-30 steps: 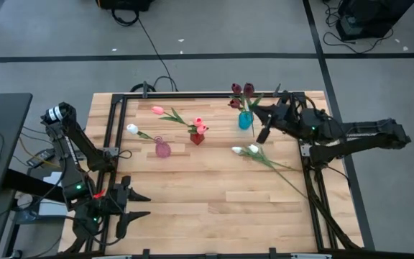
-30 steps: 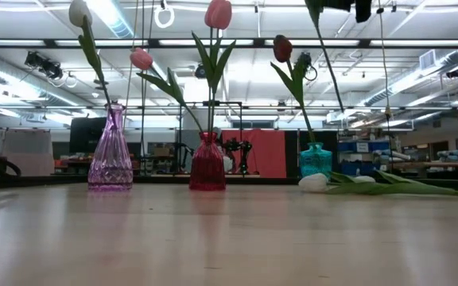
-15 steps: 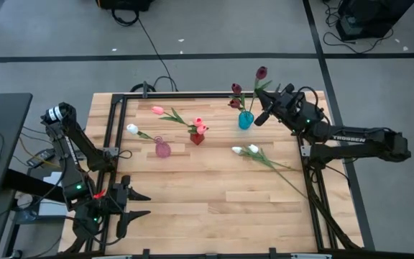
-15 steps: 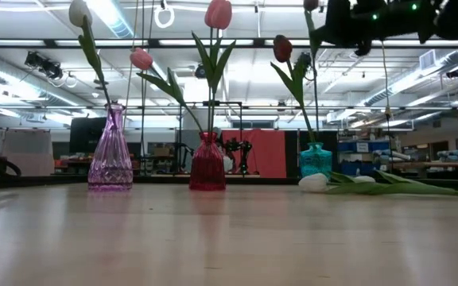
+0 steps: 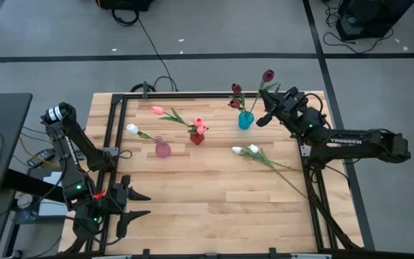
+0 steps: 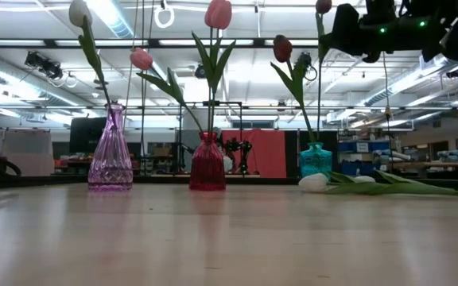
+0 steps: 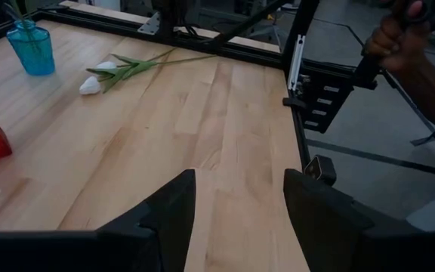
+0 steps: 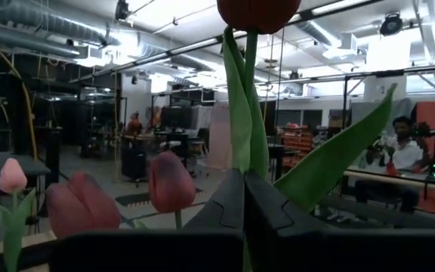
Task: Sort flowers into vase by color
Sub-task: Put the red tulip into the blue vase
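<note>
Holding a maroon tulip [image 5: 267, 75] by its stem, the right arm's fingers [image 5: 262, 117] are clamped together on it just beside the blue vase [image 5: 245, 120], the flower head raised above the vase's 2 maroon tulips [image 5: 235, 95]. A red vase [image 5: 197, 137] carries 3 pink tulips [image 5: 157, 110], and a purple vase [image 5: 162, 149] carries 1 white tulip [image 5: 132, 129]. 2 white tulips [image 5: 244, 150] lie flat on the wooden surface [image 5: 214, 201] near the blue vase. The left arm's fingers [image 5: 136, 203] wait spread apart at the near left corner.
</note>
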Robot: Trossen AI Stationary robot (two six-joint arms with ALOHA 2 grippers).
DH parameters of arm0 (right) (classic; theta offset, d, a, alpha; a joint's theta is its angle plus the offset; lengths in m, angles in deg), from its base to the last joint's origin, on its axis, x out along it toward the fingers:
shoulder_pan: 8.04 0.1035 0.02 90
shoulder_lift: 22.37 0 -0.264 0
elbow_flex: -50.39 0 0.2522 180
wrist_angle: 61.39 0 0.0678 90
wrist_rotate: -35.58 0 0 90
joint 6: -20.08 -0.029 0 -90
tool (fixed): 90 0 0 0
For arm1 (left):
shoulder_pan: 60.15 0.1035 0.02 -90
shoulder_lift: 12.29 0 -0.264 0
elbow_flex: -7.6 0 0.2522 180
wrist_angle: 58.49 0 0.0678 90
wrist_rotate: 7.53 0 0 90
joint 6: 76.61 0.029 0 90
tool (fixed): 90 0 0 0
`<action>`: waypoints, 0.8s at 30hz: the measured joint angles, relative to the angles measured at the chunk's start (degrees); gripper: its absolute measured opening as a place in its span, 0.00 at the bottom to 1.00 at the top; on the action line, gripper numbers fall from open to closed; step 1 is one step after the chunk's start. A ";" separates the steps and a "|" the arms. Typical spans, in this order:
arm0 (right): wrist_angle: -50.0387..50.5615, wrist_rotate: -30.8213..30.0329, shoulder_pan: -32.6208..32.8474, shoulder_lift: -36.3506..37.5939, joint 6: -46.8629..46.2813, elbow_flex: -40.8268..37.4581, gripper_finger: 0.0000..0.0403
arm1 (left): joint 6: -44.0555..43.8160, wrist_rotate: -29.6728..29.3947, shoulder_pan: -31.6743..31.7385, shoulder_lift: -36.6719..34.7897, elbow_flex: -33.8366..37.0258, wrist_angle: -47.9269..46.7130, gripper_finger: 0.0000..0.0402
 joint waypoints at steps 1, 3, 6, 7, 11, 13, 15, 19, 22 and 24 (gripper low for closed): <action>-0.03 -0.01 0.00 0.02 0.39 0.00 0.01 | 0.00 0.00 0.00 0.00 0.00 -0.03 0.51; 0.29 -0.01 0.00 0.02 0.90 0.00 0.01 | 0.00 0.00 0.00 0.00 0.00 -0.16 0.51; 1.07 -0.01 0.00 -0.02 1.15 0.00 0.01 | 0.00 0.00 0.00 0.00 0.00 -0.17 0.51; 1.12 0.01 0.00 -0.25 1.15 0.00 0.01 | 0.00 0.00 0.00 0.00 0.00 -0.17 0.51; -0.19 -0.01 0.00 -2.37 1.94 0.00 0.01 | 0.00 0.00 0.00 0.00 0.00 -0.21 0.51; -1.65 -0.01 0.00 -3.87 2.14 0.00 0.01 | -0.02 0.02 0.00 0.00 0.00 -0.21 0.51; -2.56 -0.04 0.00 -5.55 2.14 0.00 0.01 | -0.01 0.02 0.00 0.00 0.00 -0.21 0.51; -2.81 -0.47 0.02 -8.51 1.90 0.00 0.01 | -0.04 0.02 0.00 0.00 0.00 -0.19 0.51; -1.00 -0.53 0.02 -10.11 0.63 -0.01 0.02 | -0.04 0.02 0.00 0.00 0.00 -0.19 0.51; 0.67 -0.52 0.08 -10.54 0.47 -0.02 0.04 | -0.04 0.04 0.00 0.00 0.00 -0.19 0.51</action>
